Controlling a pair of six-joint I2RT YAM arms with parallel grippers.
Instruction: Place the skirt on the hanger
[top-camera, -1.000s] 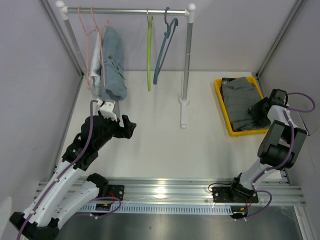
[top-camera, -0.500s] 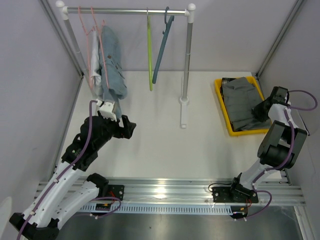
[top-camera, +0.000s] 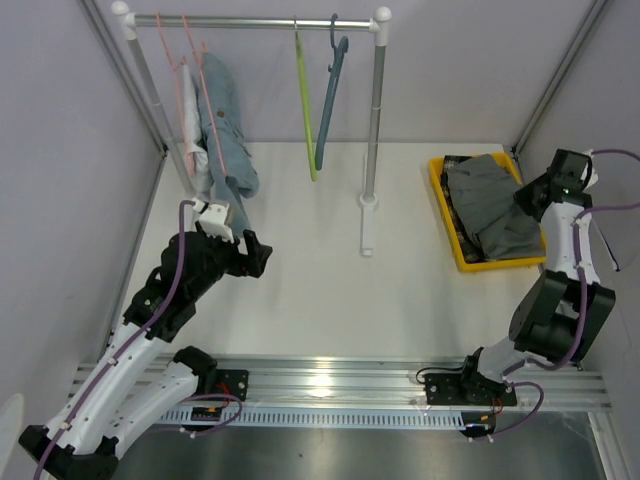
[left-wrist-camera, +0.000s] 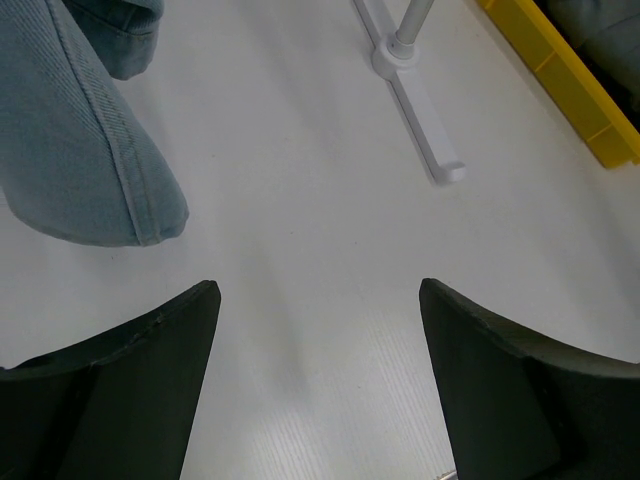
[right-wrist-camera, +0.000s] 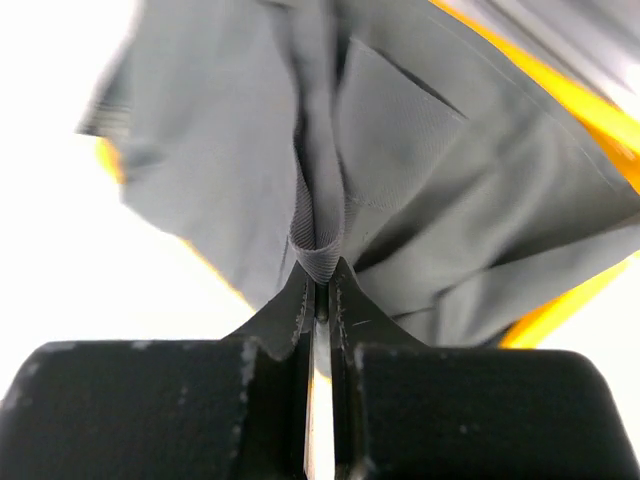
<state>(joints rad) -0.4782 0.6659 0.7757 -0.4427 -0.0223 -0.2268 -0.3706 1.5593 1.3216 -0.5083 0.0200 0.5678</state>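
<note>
The grey skirt (top-camera: 490, 205) lies crumpled in a yellow tray (top-camera: 445, 215) at the right. My right gripper (top-camera: 535, 192) is shut on a raised fold of the skirt (right-wrist-camera: 420, 170); in the right wrist view the fabric is pinched between the fingertips of this gripper (right-wrist-camera: 318, 275). A green hanger (top-camera: 306, 110) and a blue hanger (top-camera: 330, 95) hang bare on the rail (top-camera: 250, 20). Far to the left, my left gripper (top-camera: 258, 255) hovers over the white table, open and with nothing in it (left-wrist-camera: 317, 290).
A blue denim garment (top-camera: 220, 120) hangs on a pink hanger (top-camera: 185, 90) at the rail's left end, its hem (left-wrist-camera: 70, 130) close to the left gripper. The rack's right post (top-camera: 373, 130) and foot (left-wrist-camera: 420, 120) stand mid-table. The tray's edge (right-wrist-camera: 560, 300) shows under the skirt.
The right gripper has shut on the skirt and risen towards the back right, pulling a fold up. The bare hangers and denim garment have swung slightly. The left arm has held still.
</note>
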